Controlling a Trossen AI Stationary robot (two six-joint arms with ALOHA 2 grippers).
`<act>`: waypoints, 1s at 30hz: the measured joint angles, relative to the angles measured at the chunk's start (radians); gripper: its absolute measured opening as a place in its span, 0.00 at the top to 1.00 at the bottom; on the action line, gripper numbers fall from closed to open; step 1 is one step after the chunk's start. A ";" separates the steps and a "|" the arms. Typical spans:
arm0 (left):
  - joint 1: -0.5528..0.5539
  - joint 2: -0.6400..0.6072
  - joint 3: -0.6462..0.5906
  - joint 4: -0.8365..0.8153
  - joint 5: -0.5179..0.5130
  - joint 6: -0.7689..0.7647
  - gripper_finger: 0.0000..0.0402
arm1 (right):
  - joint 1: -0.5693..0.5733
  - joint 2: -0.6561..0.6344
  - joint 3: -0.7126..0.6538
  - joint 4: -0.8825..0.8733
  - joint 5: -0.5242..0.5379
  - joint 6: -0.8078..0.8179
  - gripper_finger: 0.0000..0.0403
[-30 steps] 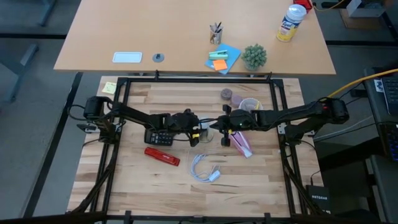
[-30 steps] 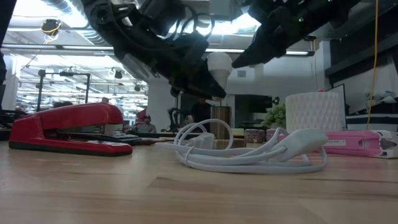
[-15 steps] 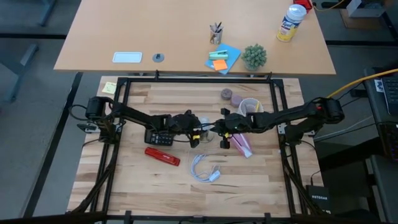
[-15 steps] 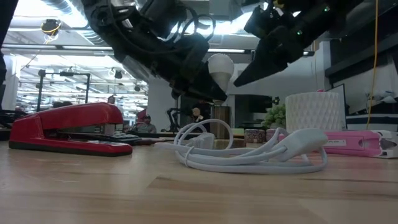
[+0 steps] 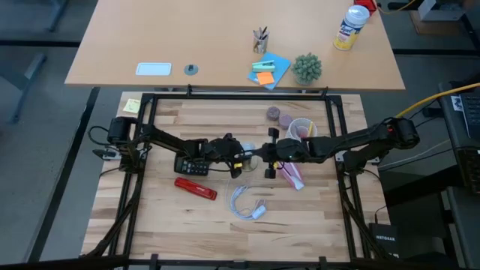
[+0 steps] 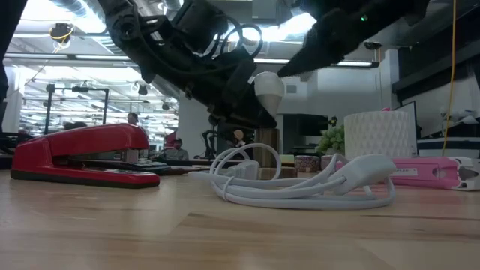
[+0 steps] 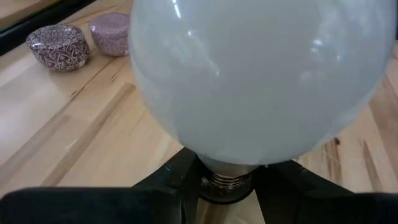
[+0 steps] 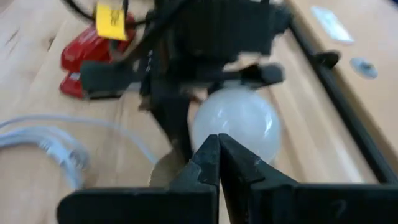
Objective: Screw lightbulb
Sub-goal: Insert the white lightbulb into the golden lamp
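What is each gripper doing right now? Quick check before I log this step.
Left gripper: part open, holding the round white lightbulb, clamped at its metal screw end.
Right gripper: shut, empty, pointed at the lightbulb.

The lightbulb looks like frosted white glass, smooth with a soft sheen, and a ribbed metal screw end is seen below it. The table is pale butcher-block wood, matt. The stapler is glossy red, and the cable is smooth white plastic.
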State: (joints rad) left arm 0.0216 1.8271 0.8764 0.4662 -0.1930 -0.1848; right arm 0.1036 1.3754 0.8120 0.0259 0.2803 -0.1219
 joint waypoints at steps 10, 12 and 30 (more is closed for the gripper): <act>0.000 0.000 0.000 -0.001 0.001 0.005 0.71 | -0.001 0.003 0.001 0.174 0.049 -0.122 0.98; 0.000 0.001 0.000 -0.001 0.001 0.005 0.71 | -0.014 0.008 0.001 0.186 0.043 -0.125 0.98; 0.000 0.001 0.000 -0.005 0.002 0.006 0.71 | -0.058 0.109 0.005 0.229 0.000 -0.113 0.98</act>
State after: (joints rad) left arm 0.0216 1.8282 0.8761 0.4610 -0.1913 -0.1785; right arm 0.0452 1.4845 0.8165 0.2546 0.2799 -0.2353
